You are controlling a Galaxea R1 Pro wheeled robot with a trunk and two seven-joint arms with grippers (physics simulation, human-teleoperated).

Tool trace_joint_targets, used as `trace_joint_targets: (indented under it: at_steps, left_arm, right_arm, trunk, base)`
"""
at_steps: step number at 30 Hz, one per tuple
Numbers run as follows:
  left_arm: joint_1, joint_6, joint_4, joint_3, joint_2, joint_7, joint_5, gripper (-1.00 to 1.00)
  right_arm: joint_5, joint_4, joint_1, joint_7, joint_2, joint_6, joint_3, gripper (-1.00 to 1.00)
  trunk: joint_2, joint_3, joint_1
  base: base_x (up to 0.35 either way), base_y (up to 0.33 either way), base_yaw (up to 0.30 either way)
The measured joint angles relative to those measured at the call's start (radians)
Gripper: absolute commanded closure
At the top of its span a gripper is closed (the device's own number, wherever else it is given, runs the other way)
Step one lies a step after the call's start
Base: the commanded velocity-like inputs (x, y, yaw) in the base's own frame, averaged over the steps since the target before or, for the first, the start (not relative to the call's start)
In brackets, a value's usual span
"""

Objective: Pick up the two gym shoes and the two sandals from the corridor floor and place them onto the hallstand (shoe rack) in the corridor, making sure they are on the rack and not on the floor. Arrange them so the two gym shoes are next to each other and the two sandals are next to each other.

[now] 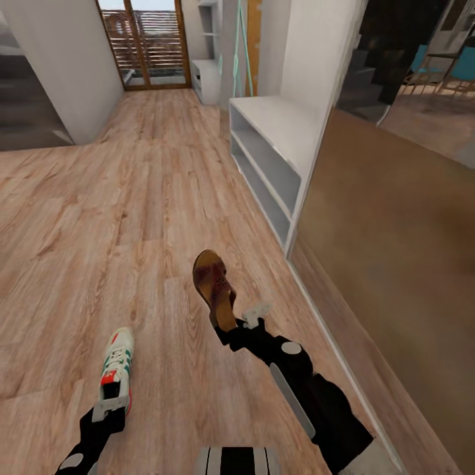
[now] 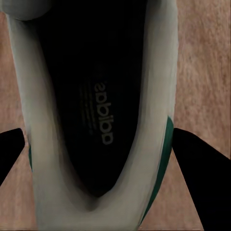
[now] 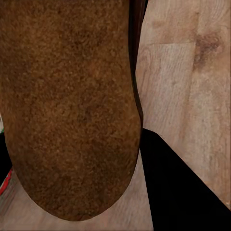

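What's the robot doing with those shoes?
It is carrying two shoes down a corridor. Its left gripper holds a white gym shoe by the heel, and its right gripper holds a brown sandal. Both sets of jaws are closed on their shoes. Ahead on the right, a low white bench with two open shelves stands against the wall, and nothing shows on it. Wood floor stretches ahead toward a glass door.

— Where's your head camera? 
— High, looking down the corridor floor (image 1: 132, 198) over both your arms.
— The wrists? 
— Each sits very close: left above the gym shoe (image 2: 96, 115), right against the sandal (image 3: 67, 106); both show in your head view too.
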Motion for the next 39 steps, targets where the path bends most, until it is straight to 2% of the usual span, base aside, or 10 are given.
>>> trace_joint_targets:
  at_steps: [5,10,12,16,17,23,24,29,31,39]
  left_arm:
    - [0.014,0.000,0.007,-0.002,0.015,0.000,0.003,1.00]
    - [0.046,-0.001,0.007,-0.002,0.011,-0.001,0.005,1.00]
    - [0.070,-0.005,0.008,-0.003,0.008,-0.019,0.007,1.00]
    - [0.087,-0.007,0.008,-0.001,0.006,-0.047,0.013,1.00]
    - [0.091,-0.010,0.008,-0.001,0.005,-0.053,0.016,1.00]
    - [0.094,-0.018,0.034,-0.002,0.002,-0.061,0.019,1.00]
    - [0.095,-0.021,0.058,-0.007,0.000,-0.063,0.016,1.00]
    - [0.095,-0.022,0.065,-0.006,0.000,-0.063,0.018,1.00]
    - [0.095,-0.023,0.070,-0.007,0.000,-0.064,0.018,1.00]
    - [0.095,-0.025,0.072,-0.006,0.000,-0.063,0.019,1.00]
  right_arm:
    - [0.020,0.156,0.000,0.000,-0.001,-0.203,-0.002,1.00]
    - [0.125,0.277,0.000,-0.030,-0.013,-0.294,-0.004,1.00]
    - [0.175,0.447,0.000,-0.128,-0.016,-0.400,-0.005,1.00]
    - [0.186,0.645,0.001,-0.237,-0.016,-0.594,-0.010,1.00]
    - [0.190,0.752,0.000,-0.282,-0.015,-0.710,-0.013,1.00]
    - [0.188,0.961,0.001,-0.348,-0.015,-0.907,-0.017,1.00]
    - [0.185,1.039,0.002,-0.411,-0.018,-0.975,-0.023,1.00]
    - [0.160,1.108,0.003,-0.479,-0.023,-1.017,-0.022,1.00]
    - [0.064,1.132,0.002,-0.497,-0.056,-1.047,-0.030,1.00]
    - [0.018,1.168,0.006,-0.475,-0.108,-1.055,-0.018,1.00]
  trunk:
    - [0.000,0.000,0.000]
    - [0.000,0.000,0.000]
    - [0.000,0.000,0.000]
    - [0.000,0.000,0.000]
    - [0.000,0.000,0.000]
    - [0.000,0.000,0.000]
    - [0.000,0.000,0.000]
    - [0.000,0.000,0.000]
    - [0.000,0.000,0.000]
    - [0.000,0.000,0.000]
  base:
    - [-0.076,0.296,0.000]
    - [-0.015,0.305,0.000]
    - [-0.002,0.307,0.000]
    - [-0.001,0.307,0.000]
    - [0.000,0.308,0.000]
    - [0.000,0.308,0.000]
    - [0.000,0.308,0.000]
    - [0.000,0.224,0.000]
    - [0.000,0.026,0.000]
    - [0.000,0.006,0.000]
